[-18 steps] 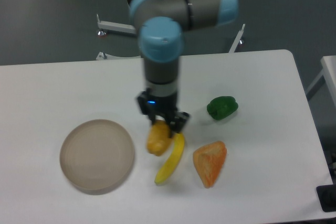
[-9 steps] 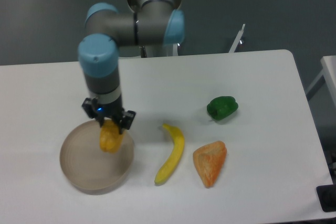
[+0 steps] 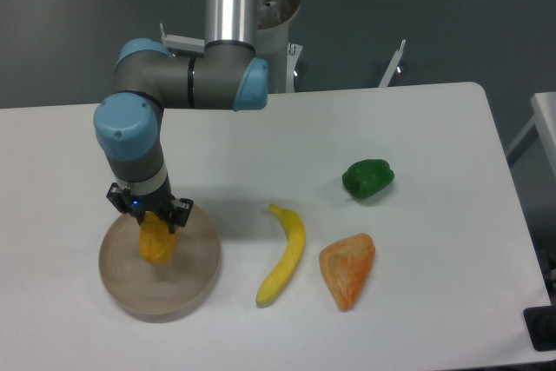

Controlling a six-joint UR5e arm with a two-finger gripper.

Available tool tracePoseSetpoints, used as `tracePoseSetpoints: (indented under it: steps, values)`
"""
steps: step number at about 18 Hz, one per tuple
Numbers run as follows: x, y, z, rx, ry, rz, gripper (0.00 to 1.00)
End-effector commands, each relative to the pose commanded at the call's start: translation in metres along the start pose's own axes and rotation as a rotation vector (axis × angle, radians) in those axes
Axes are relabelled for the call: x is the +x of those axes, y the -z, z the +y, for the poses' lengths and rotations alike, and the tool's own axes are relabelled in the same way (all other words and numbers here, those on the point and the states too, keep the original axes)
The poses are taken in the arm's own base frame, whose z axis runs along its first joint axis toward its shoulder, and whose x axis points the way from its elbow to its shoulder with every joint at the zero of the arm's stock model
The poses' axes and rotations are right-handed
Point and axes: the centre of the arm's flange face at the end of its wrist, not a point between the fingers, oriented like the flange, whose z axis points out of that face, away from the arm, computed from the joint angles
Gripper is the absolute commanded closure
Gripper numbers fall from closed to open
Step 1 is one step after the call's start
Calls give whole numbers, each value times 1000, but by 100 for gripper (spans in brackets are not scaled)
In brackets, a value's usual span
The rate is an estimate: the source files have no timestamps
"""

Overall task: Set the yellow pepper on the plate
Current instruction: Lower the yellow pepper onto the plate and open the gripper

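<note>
Spanning a grey-floored room, white table (image 3: 452, 128) bearing plate (image 3: 195, 280).

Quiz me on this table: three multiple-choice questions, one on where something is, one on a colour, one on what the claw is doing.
1. Where is the yellow pepper?
A over the plate
B beside the banana
C at the table's right edge

2. What colour is the other pepper?
A red
B green
C purple

3. What is the gripper doing?
A hanging open and empty
B holding the yellow pepper
C holding the banana

Answers: 1 A, it sits within the rim of the plate. 2 B, plainly green. 3 B, its fingers close on the pepper's top; the banana lies apart.
</note>
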Motion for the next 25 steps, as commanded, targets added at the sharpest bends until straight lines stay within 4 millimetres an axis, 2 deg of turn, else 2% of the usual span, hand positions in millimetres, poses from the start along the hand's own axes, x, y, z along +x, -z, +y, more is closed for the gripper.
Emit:
tracePoseSetpoints:
  steps: [18,20,21,23,25]
  values:
    - [-1,-14,-6,7,-56,-5,56]
    - [-1,-11,-6,11,-57,-6,49]
    - [-1,-11,-6,11,-56,-6,42]
    - [-1,-8,-8,17,-57,-7,16]
    - [-2,0,-10,29,-56,-10,0]
